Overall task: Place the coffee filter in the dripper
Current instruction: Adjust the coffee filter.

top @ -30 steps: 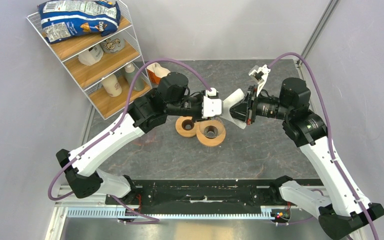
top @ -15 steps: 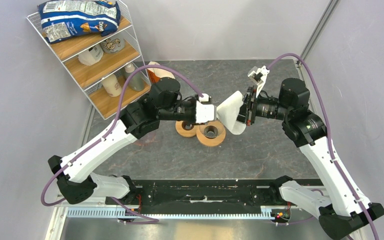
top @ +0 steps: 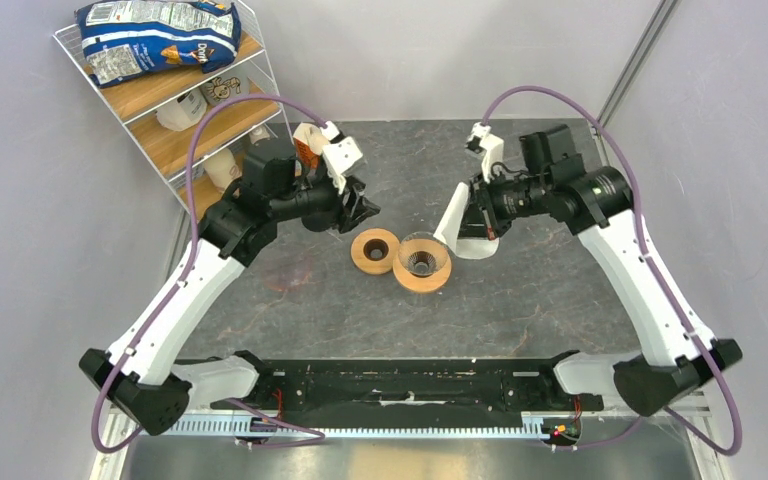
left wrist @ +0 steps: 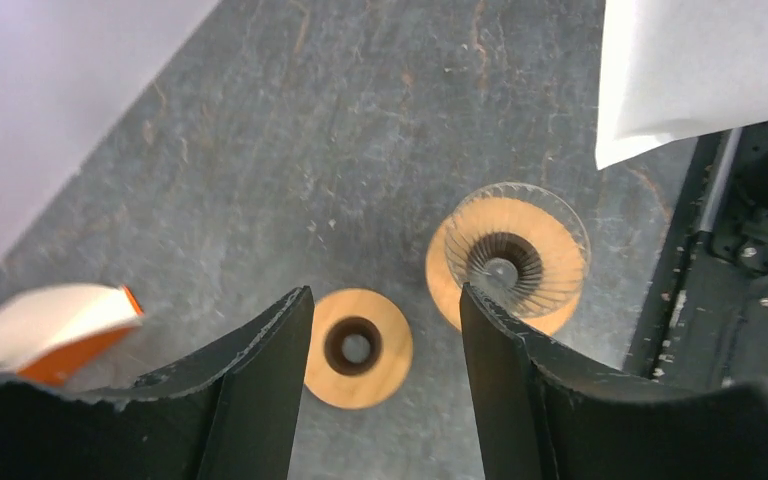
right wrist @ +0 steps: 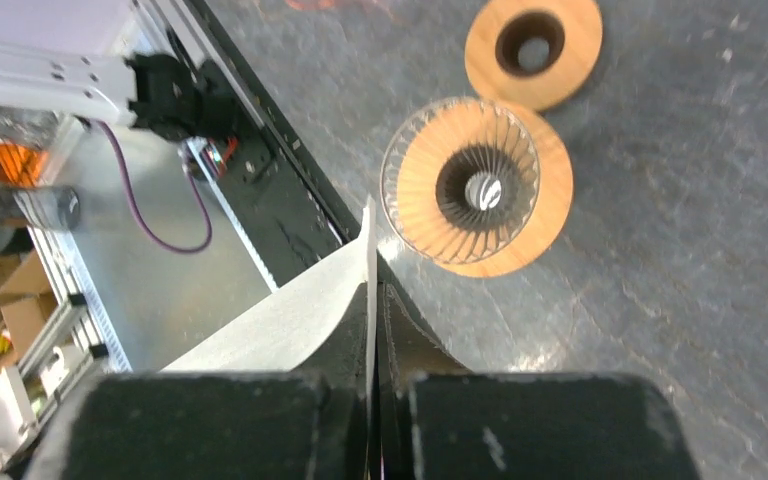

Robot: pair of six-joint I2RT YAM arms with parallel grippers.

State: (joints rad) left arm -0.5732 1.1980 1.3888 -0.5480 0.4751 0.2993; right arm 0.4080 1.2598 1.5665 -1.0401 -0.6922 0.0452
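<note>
The dripper (top: 421,262), a clear ribbed glass cone in a light wooden collar, stands mid-table; it also shows in the left wrist view (left wrist: 510,260) and the right wrist view (right wrist: 470,190). The coffee filter (top: 453,220), a thin white paper cone, hangs in the air just right of the dripper. My right gripper (top: 478,222) is shut on its edge (right wrist: 290,320), the paper pinched between the jaws (right wrist: 375,300). The left gripper (top: 365,210) is open and empty, up and left of the dripper, over the bare wooden ring (left wrist: 385,295). The filter's corner (left wrist: 700,70) shows top right in the left wrist view.
A bare wooden ring (top: 375,250) lies touching the dripper's left side. An orange-and-white packet (top: 307,140) stands at the back behind the left gripper. A wire shelf rack (top: 195,120) with a chips bag and bottles fills the far left. A black rail (top: 410,385) runs along the near edge.
The left gripper let go of the filter, opened and drew back to the left. The right gripper sank a little, still holding the filter, which now hangs steeper beside the dripper.
</note>
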